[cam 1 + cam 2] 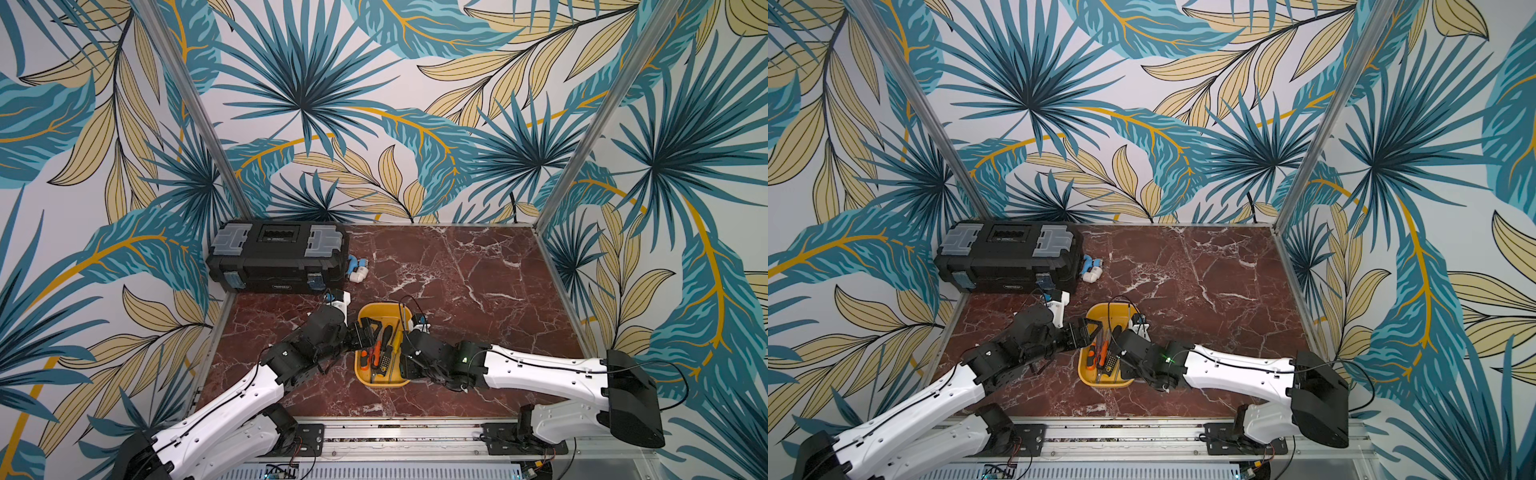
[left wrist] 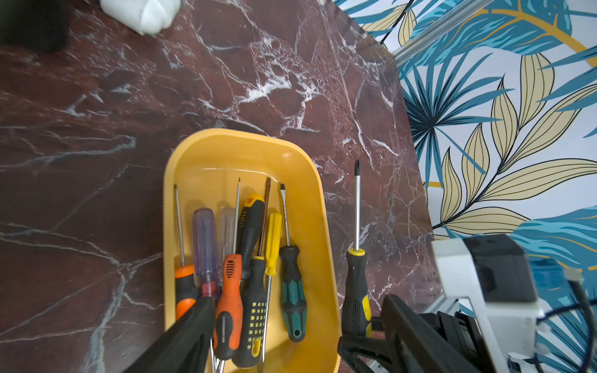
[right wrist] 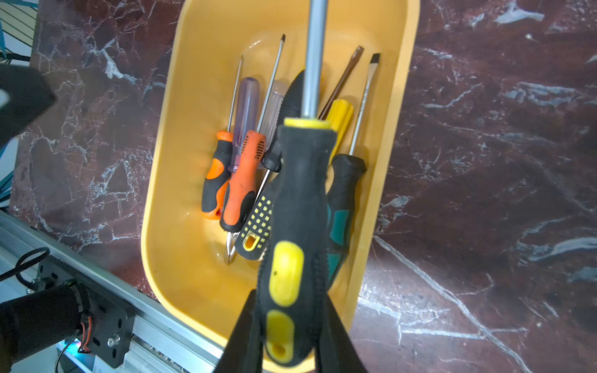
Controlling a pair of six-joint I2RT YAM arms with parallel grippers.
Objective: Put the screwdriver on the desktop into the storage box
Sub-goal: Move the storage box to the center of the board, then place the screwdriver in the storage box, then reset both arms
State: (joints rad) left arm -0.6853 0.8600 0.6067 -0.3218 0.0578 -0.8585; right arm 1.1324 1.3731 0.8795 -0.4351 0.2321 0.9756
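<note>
Right gripper [image 3: 290, 326] clamps blk/yellow screwdriver [image 3: 300, 193] by handle butt, aloft over storage box [image 3: 168, 226], near its 3 o'clock rim, not yet in. Left gripper [image 2: 297, 298] at box's 9 o'clock, jaws spread, empty. Other drivers [image 2: 229, 290] lie inside. Step, prob.: placing. Next calls for: shift twd 9, lower, release w/ shaft along box. Desktop [image 1: 478, 270] beyond; blk toolbox [image 1: 278, 257] at 10 o'clock.

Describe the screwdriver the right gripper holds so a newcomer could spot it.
On the red-brown marble desktop sits the yellow storage box full of screwdrivers. At its rim, the right gripper clamps one more screwdriver: a thick black handle with yellow patches and collar, the only one not lying in the box.
</note>
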